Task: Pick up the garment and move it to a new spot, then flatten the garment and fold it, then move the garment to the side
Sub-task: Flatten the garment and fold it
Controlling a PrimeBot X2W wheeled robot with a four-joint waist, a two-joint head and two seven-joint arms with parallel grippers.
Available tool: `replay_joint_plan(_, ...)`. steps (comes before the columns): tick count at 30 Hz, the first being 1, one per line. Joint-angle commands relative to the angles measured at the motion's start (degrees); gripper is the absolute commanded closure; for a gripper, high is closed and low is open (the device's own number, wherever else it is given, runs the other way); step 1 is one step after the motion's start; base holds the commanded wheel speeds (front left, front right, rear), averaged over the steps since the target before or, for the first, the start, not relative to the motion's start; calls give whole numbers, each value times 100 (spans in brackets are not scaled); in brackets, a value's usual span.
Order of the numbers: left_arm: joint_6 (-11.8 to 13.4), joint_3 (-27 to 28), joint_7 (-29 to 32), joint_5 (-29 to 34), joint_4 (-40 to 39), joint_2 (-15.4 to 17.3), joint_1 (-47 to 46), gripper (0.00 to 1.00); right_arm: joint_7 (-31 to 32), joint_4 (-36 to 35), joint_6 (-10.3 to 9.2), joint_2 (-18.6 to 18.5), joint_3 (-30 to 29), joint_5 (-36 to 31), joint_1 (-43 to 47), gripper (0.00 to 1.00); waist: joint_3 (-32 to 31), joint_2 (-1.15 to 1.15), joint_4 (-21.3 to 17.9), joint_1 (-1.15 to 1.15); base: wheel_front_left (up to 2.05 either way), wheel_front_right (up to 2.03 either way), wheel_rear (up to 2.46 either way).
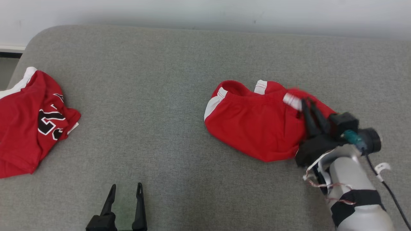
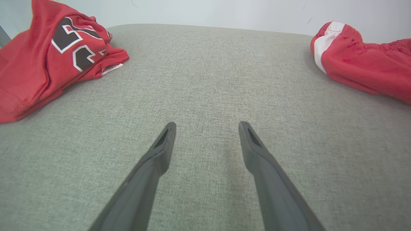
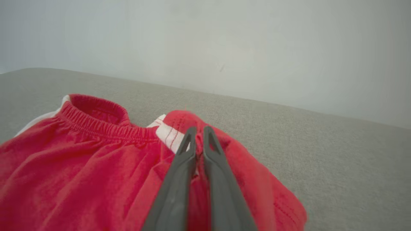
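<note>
While the right pincer (image 1: 307,102) has its two long dark fingers pressed almost together on a raised fold of cloth, the red shorts of soft fabric with white side stripes and a gathered elastic waistband (image 1: 253,125) lie bunched on the right half of the grey cloth-covered counter (image 1: 160,96). The pinched fold is at the right end of the shorts, just beside a white stripe with thin red lines. In the right wrist view a narrow ridge of red cloth stands between the fingertips (image 3: 192,134). This fold is lifted a little above the rest of the garment, which rests on the counter. The waistband opening is turned to the far side, toward the pale wall (image 1: 192,12), and another white stripe runs down the left end of the shorts.

The left pincer (image 1: 126,186) is at the lower left of the head view, with its fingers spread wide and nothing between them. In the left wrist view it points over bare grey cloth, well apart from both garments.

A crumpled red jersey with black numerals outlined in white (image 1: 22,128) lies at the left edge of the counter, well apart from the shorts. Part of it passes the left border of the head view, so its full shape cannot be told. The pale forearm (image 1: 350,179) of the right arm, with a black band and thin loose wires, comes in from the lower right corner.
</note>
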Motion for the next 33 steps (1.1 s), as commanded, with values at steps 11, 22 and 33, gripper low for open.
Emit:
replay_joint_plan(11, -105, 170, -22, 189, -48, -2, 72, 0, -5, -2344, -13, 338, -1396, 650, 1155, 100, -399, -1, -700, -1, 0, 0, 0)
replay_joint_plan(22, -220, 337, -21, 283, 2, -3, 71, 0, -5, -1754, -13, 599, -2475, 636, 2212, 0, -534, -1, -1242, -1, 0, 0, 0)
replay_joint_plan(33, -299, 338, -22, 357, 44, -3, -35, 0, -5, -1717, -13, 625, -1846, 760, 2143, 0, -393, -1, -1269, -1, 0, 0, 0)
